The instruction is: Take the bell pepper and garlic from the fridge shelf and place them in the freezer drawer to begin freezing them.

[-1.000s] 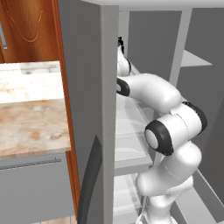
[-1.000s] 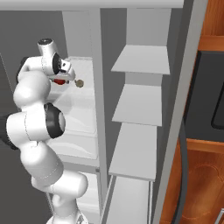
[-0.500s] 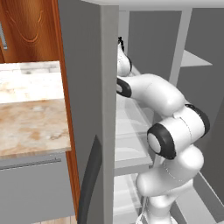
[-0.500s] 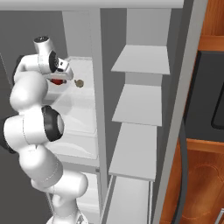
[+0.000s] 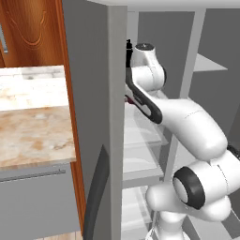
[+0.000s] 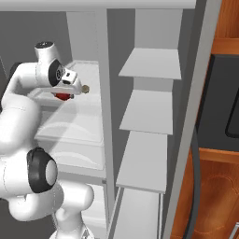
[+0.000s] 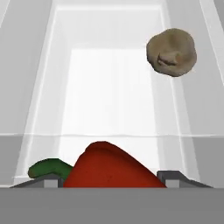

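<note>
You've got the pale glass fridge shelf (image 7: 109, 100) mid-frame, garlic (image 7: 171, 52) upper right, claw (image 7: 114, 178) gripping the pepper (image 7: 109, 168) at bottom centre.

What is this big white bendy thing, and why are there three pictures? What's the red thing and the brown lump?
The white bendy thing is a robot arm reaching into an open grey fridge. Two pictures come from cameras behind the arm, one on its left side and one on its right. The third comes from a camera on the arm's hand, looking along its grabbing tool. The red thing with a green stem is a bell pepper, sitting right between the tool's two small dark tips. I cannot tell if the tips are squeezing it yet. The brown lump is a garlic, lying farther back on the see-through fridge shelf, apart from the pepper. From the right side you can see the garlic just past the hand.
</note>
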Robot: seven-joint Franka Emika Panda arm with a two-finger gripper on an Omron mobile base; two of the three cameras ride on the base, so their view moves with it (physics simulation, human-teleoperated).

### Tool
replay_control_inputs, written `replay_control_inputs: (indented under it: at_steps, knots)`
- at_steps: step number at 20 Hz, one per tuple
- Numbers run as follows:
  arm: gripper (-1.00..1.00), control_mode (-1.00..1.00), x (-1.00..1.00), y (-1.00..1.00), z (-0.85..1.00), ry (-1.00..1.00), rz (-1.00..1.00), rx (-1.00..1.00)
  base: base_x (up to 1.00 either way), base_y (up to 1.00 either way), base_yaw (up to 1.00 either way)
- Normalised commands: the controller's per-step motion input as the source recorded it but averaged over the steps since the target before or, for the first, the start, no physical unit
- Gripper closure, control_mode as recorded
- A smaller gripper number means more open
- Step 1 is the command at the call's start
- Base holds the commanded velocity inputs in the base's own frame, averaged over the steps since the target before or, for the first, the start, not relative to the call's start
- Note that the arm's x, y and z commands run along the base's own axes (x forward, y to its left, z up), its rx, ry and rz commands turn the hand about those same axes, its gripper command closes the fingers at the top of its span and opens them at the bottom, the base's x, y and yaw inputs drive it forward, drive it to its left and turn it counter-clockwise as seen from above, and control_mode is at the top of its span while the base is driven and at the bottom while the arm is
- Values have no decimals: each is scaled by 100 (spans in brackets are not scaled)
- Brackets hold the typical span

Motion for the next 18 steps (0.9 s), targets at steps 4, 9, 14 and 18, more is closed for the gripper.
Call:
replay_control_inputs:
  at_steps: [4,9,14,18]
  knots:
    - [100,-100,-100,-82,-10,5,4,-1,0,0,0]
    - [100,-100,-100,-17,-59,17,15,-15,0,0,0]
    - [100,-100,-26,0,-15,3,6,-4,0,0,0]
    - [100,-100,-10,0,-1,0,0,0,0,0,0]
